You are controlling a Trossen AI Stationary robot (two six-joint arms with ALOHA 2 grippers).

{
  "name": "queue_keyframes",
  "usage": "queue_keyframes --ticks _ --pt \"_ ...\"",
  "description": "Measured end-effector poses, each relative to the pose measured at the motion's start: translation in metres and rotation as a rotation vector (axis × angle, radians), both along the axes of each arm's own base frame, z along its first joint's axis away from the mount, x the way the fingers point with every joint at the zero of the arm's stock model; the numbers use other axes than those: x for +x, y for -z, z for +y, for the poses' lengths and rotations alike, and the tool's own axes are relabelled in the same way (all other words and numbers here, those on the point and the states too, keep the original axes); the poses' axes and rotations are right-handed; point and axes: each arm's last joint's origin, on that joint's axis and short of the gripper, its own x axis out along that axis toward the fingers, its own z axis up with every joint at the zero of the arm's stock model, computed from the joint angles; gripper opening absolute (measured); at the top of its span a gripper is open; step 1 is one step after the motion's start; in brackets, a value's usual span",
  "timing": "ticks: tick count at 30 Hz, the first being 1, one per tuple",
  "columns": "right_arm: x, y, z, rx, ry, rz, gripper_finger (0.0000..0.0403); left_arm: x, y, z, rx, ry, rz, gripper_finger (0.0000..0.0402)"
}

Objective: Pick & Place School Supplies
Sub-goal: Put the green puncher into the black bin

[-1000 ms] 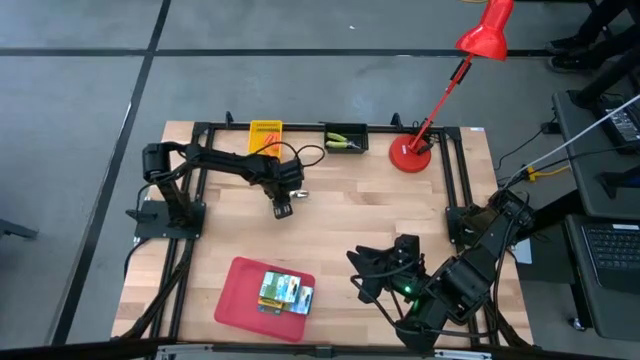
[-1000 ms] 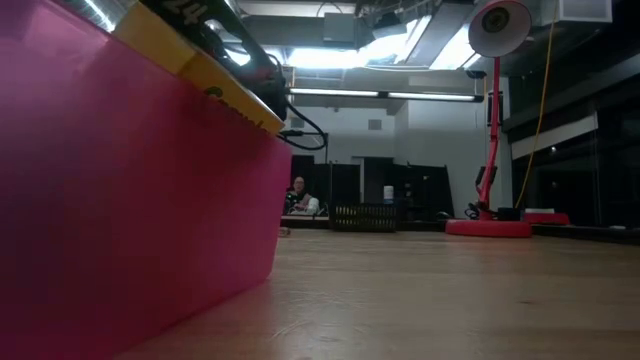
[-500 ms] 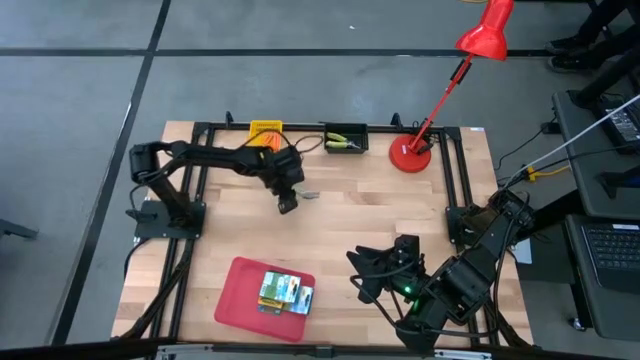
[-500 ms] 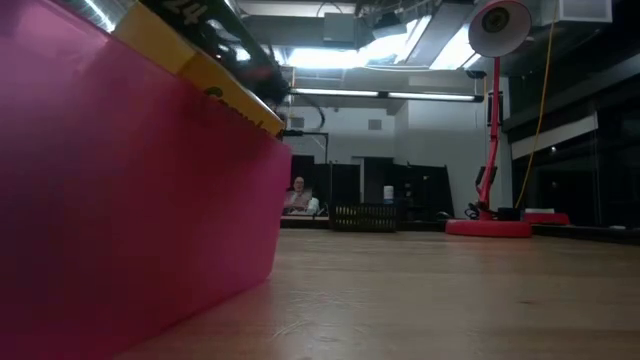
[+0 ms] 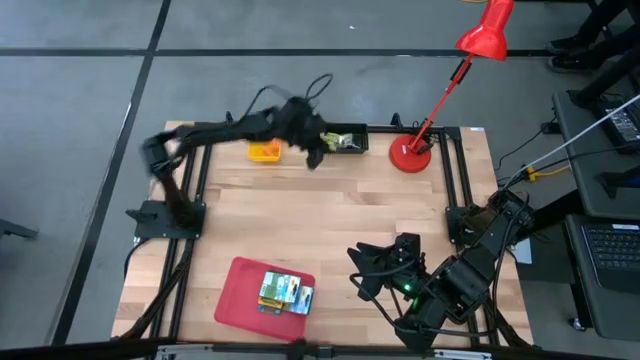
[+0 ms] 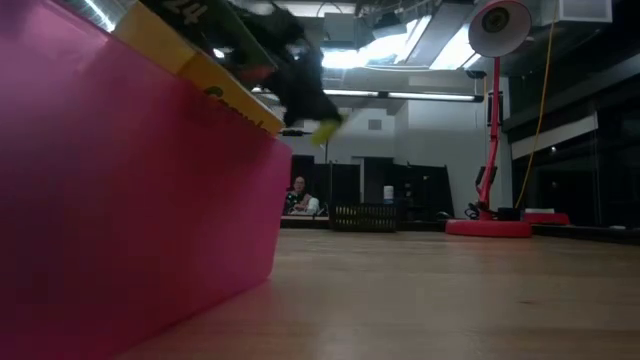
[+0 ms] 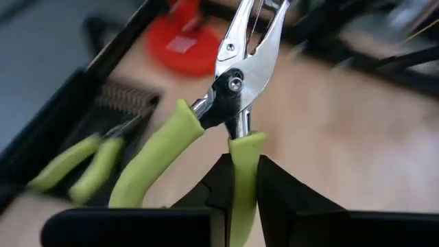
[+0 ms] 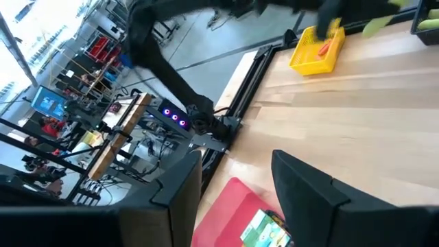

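Up by the table's point(image 5: 330, 215) far edge, left gripper point(image 7: 240, 180) fingers clamp one green plier point(image 7: 236, 89) handle; right gripper point(image 5: 362, 270) idles near front, fingers spread.

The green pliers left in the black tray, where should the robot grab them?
Probably by one green handle of the pliers in the black tray, coming from above. The handles look thick and rubbery and lie flat, as the left gripper holds its own pliers.

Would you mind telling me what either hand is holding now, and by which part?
The left hand holds green-handled pliers by one handle. The right hand holds nothing.
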Motion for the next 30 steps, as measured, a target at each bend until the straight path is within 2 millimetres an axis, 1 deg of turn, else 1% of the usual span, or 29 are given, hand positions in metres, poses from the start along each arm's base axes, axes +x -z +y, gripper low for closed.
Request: queue_keyframes --ticks 3,5,9,11,14,15,21,27,30 --pt "0.001 0.0 -0.002 0.008 0.005 0.003 0.018 0.018 0.013 0.043 -0.028 -0.026 0.18 0.0034" --pt "0.002 0.0 -0.003 0.014 0.01 0.0 0.018 0.029 0.021 0.066 -0.018 -0.024 0.273 0.0034" --pt "0.002 0.0 -0.003 0.034 0.019 -0.013 0.018 0.051 0.021 0.095 0.008 0.052 0.333 0.0034" --pt "0.002 0.0 -0.003 0.04 0.025 -0.021 0.018 0.057 0.025 0.107 0.006 0.072 0.374 0.0034" --pt "0.002 0.0 -0.003 0.042 0.031 -0.027 0.018 0.064 0.03 0.116 0.036 0.085 0.447 0.0034" --pt "0.002 0.0 -0.003 0.04 0.033 -0.029 0.018 0.066 0.031 0.117 0.039 0.085 0.447 0.0034" --pt "0.002 0.0 -0.004 0.033 0.04 -0.039 0.018 0.07 0.032 0.115 0.084 0.101 0.453 0.0034" --pt "0.002 0.0 -0.004 0.034 0.038 -0.035 0.018 0.069 0.032 0.118 0.088 0.093 0.448 0.0034" --pt "0.002 0.0 -0.004 0.032 0.037 -0.034 0.018 0.072 0.03 0.119 0.108 0.091 0.425 0.0034"
